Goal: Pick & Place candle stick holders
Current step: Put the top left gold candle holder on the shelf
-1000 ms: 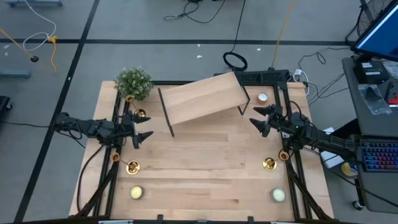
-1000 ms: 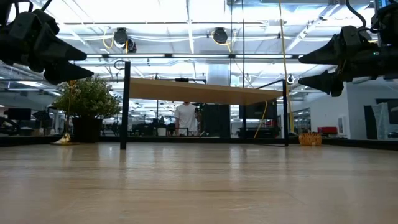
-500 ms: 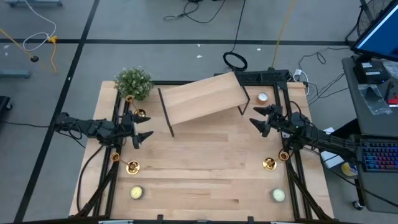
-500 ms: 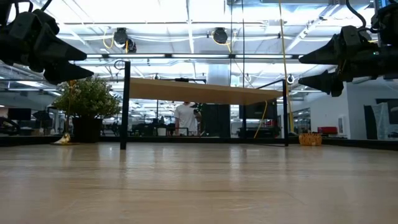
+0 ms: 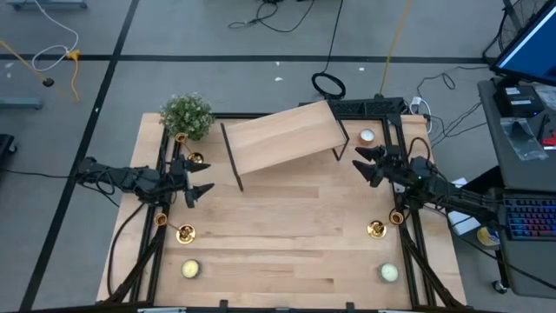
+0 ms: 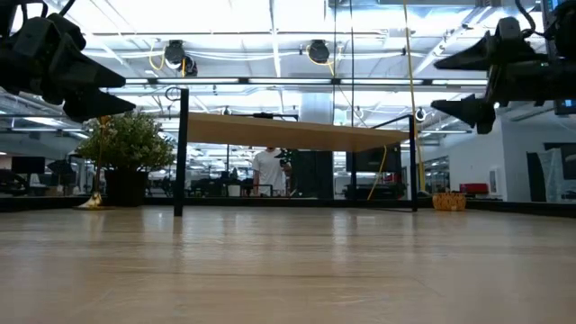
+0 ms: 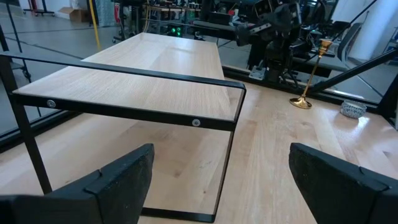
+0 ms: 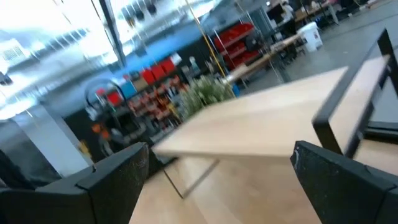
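Three gold candle stick holders stand upright on their round bases on the wooden table: one at the near left [image 5: 185,233], one at the far left [image 5: 195,160], one at the near right [image 5: 375,229], the last also seen as a slim gold stem [image 7: 309,78]. My left gripper [image 5: 207,177] [image 7: 221,186] hangs open above the table's left side, between the two left holders. My right gripper [image 5: 365,167] [image 6: 454,83] [image 8: 221,180] hangs open above the right side, beyond the right holder. Neither has anything between its fingers.
A low wooden shelf on black metal legs [image 5: 282,139] stands at the table's far middle, a small potted plant [image 5: 186,114] at the far left corner. Low round tealights sit at the near left [image 5: 190,269], near right [image 5: 388,273] and far right [image 5: 367,136].
My right gripper has tipped upward and rolled about its own axis while staying in place above the table's right side; its fingers stay open. The left arm and all the holders have kept still.
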You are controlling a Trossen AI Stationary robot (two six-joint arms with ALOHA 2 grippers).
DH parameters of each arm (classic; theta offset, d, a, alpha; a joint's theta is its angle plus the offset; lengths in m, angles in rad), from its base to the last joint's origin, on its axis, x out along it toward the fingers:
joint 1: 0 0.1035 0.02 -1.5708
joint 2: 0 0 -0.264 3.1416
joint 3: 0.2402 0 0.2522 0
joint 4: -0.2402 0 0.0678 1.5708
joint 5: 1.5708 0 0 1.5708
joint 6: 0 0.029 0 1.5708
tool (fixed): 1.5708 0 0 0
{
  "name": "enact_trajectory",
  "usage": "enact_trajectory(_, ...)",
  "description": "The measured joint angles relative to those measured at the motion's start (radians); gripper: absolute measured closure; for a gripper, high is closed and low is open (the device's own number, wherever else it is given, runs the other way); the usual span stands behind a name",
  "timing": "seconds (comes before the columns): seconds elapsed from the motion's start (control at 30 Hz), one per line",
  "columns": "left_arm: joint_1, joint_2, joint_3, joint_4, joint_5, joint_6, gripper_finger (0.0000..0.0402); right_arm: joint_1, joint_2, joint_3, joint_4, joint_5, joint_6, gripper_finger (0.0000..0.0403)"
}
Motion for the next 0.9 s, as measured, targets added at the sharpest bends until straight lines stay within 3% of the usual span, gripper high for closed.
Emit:
enact_trajectory(0.27,0.0,0.0,0.0,0.004,0.0,-0.021,0.0036,0.0,0.0,0.0,0.075,-0.002,-0.013,0.0023)
enact_trajectory(0.53,0.0,0.0,0.0,0.232,0.009,-0.315,0.0036,0.0,0.0,0.0,0.135,-0.003,-0.011,0.0023)
enact_trajectory(0.73,0.0,0.0,0.0,0.478,0.113,-0.202,0.0036,0.0,0.0,0.0,0.169,-0.003,-0.016,0.0023)
enact_trajectory(0.9,0.0,0.025,0.015,0.541,0.101,-0.137,0.0036,0.0,0.0,0.0,0.183,-0.003,-0.017,0.0023)
